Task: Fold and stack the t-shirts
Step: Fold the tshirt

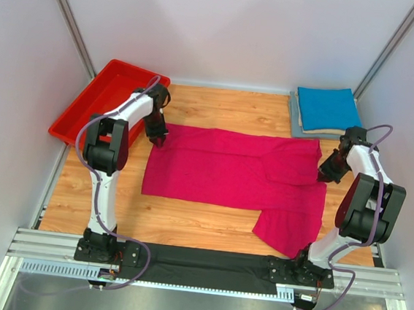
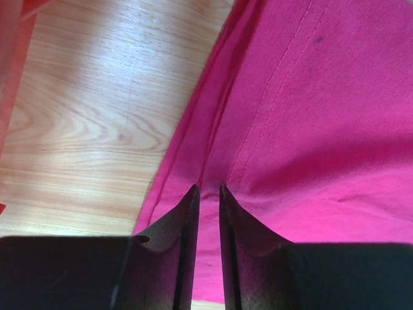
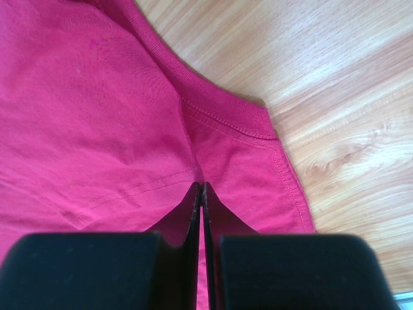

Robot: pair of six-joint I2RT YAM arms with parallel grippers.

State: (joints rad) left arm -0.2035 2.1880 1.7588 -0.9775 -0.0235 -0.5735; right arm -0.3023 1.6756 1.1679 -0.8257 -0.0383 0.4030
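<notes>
The magenta-pink t-shirt (image 1: pixel 228 168) lies spread across the middle of the wooden table, with its upper right part folded over and one sleeve pointing toward the near right. My left gripper (image 1: pixel 159 140) is at the shirt's far left corner. In the left wrist view the narrow jaws (image 2: pixel 208 188) are slightly open over the pink cloth (image 2: pixel 310 116) near the hem. My right gripper (image 1: pixel 325 174) is at the shirt's far right edge. In the right wrist view it (image 3: pixel 201 185) is shut on the pink cloth (image 3: pixel 97 116) beside a stitched edge. The blue t-shirt (image 1: pixel 327 108) lies folded on the grey one (image 1: pixel 295 119) at the back right.
A red plastic bin (image 1: pixel 76 109) stands at the back left, close behind my left arm, and its edge shows in the left wrist view (image 2: pixel 11 39). White walls enclose the table on three sides. Bare wood (image 1: pixel 185 226) lies in front of the shirt.
</notes>
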